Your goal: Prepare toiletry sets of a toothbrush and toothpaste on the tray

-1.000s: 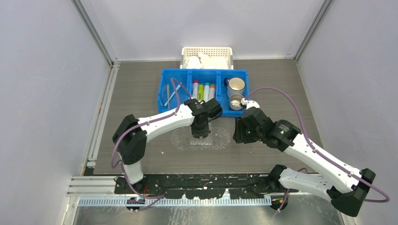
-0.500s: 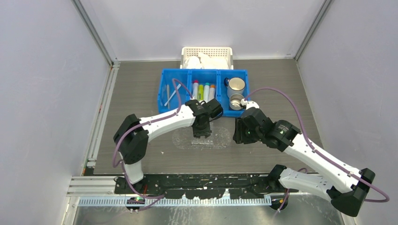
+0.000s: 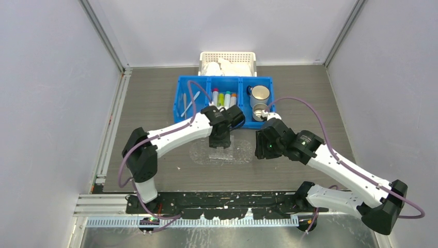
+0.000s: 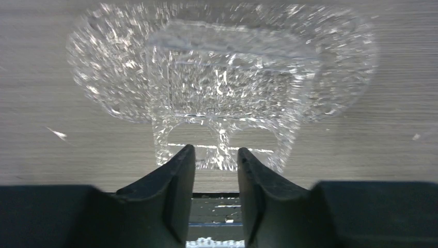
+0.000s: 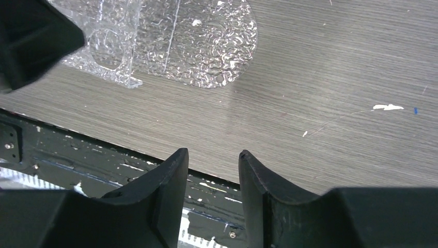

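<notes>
A grey wood-grain counter (image 3: 150,103) fills a white-walled cell. At the back, the blue bin (image 3: 206,77) keeps stock sorted: toothbrush (image 3: 187,105) supply in its left compartment, toothpaste (image 3: 223,99) tubes in the middle one. The left pincer (image 4: 216,155) hovers over the tray (image 3: 241,153), jaws slightly apart, nothing between them. The tray lies mid-counter just before the bin, probably so both arms can reach it; no set shows on it. The right pincer (image 5: 213,157), beside the tray's right end, is also apart and empty.

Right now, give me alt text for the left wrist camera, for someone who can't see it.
The left gripper, open a little and holding nothing, hovers at one edge of the clear tray, which lies on a grey wood-grain table. Nothing shows on the tray.
</notes>
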Controlling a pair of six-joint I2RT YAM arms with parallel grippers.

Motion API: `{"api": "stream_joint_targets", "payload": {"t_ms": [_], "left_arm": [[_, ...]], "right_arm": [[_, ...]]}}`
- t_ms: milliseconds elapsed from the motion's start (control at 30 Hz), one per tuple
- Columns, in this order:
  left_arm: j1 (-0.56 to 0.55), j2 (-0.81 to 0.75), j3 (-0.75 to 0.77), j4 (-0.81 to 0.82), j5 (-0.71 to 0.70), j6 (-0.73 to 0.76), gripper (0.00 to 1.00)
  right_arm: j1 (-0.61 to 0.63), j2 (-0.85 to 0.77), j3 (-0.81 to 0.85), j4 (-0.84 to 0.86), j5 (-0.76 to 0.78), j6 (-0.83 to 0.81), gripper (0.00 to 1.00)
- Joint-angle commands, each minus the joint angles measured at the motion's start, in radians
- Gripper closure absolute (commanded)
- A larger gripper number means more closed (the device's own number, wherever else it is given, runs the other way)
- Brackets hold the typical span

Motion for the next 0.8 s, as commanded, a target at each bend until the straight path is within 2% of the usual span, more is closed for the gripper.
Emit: {"api": "stream_joint_targets", "payload": {"t_ms": [0,33,167,333,433,600,767], "left_arm": [[0.001,-0.095,0.224,-0.128,-0.122,0.119,0.60],[0.005,-0.089,0.282,-0.152,-0.129,0.155,0.50],[0.069,-0.042,0.486,-0.221,-0.099,0.276,0.46],[0.323,-0.060,0.435,-0.105,0.098,0.374,0.46],[0.443,-0.057,0.405,-0.051,0.148,0.433,0.47],[0.529,0.026,0.474,-0.061,0.182,0.495,0.47],[0.569,0.076,0.496,-0.041,0.210,0.517,0.48]], "right_arm": [[-0.007,0.058,0.103,-0.004,0.033,-0.049,0.52],[-0.010,0.076,0.145,-0.022,0.048,-0.073,0.51],[-0.069,0.176,0.307,-0.060,0.084,-0.144,0.49],[-0.231,0.364,0.456,-0.043,0.043,-0.194,0.56],[-0.329,0.464,0.500,-0.009,-0.024,-0.204,0.57],[-0.441,0.641,0.605,0.024,-0.071,-0.223,0.57],[-0.474,0.773,0.725,0.013,-0.080,-0.236,0.58]]}}
